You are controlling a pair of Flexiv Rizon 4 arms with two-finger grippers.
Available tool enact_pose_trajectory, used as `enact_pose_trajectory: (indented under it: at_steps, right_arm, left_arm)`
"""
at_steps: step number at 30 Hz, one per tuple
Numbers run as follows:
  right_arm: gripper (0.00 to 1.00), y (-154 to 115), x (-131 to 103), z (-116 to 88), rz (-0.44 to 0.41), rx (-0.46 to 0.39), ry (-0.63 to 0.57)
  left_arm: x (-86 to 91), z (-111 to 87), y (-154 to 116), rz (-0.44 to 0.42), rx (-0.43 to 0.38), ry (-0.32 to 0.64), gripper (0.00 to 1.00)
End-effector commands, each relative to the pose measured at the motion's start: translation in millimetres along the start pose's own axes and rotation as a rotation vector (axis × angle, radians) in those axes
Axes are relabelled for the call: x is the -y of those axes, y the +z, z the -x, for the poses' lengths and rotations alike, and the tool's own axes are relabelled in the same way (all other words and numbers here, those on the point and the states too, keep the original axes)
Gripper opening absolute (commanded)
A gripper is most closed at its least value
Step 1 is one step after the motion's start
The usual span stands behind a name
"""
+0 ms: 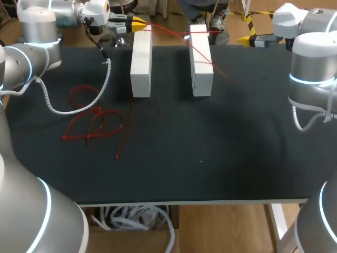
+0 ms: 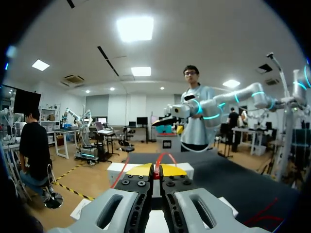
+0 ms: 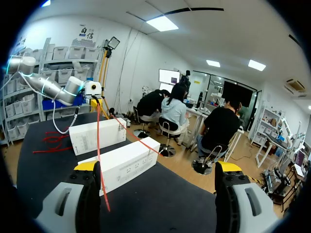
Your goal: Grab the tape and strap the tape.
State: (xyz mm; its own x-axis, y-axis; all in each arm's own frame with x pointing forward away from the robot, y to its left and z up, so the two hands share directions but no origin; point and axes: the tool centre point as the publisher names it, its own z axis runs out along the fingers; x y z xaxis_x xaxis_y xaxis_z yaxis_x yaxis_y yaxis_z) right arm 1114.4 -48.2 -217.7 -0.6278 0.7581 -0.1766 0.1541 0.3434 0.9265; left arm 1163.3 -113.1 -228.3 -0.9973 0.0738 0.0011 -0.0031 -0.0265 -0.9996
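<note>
Left gripper [image 2: 155, 170] pinches red strap [image 3: 98, 145]; right gripper [image 3: 158, 167] stands wide.
Light, limp, probably slippery: best gripped near the white boxes [image 1: 141, 63].

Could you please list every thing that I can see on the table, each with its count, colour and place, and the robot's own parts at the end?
table: one, black top, under everything.
white boxes: two, white, long, side by side but apart at the table's far middle; the second is nearer the right arm.
red tape: two strands, red, one stretched across the far ends of both boxes, the other slanting from the left gripper over the second box.
loose tape loops: one tangle, red, flat on the table near the left arm.
left gripper: one, yellow tips, at the first box's far end, shut on the red tape.
right gripper: one, yellow tips, beyond the second box, open, the tape beside one finger.
</note>
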Motion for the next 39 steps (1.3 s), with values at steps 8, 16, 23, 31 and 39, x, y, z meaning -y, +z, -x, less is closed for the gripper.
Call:
enact_pose_trajectory:
  at_steps: [8,16,23,31,39]
  right_arm:
    - [1.0,-1,0,1,-0.002,-0.004,0.0]
    - [1.0,-1,0,1,-0.002,-0.004,0.0]
    - [1.0,-1,0,1,-0.002,-0.004,0.0]
    - [1.0,-1,0,1,-0.002,-0.004,0.0]
    - [1.0,-1,0,1,-0.002,-0.004,0.0]
  left_arm:
    - [7.6,2.9,13,-0.184,-0.221,0.175,0.0]
    - [25.5,-9.2,30,-0.338,-0.169,0.212,0.0]
    - [53.1,-26.9,43,-0.356,-0.103,0.147,0.0]
    - [72.5,-49.7,53,-0.319,0.025,0.076,0.0]
    - [78.3,-71.9,63,-0.307,0.158,0.092,0.0]
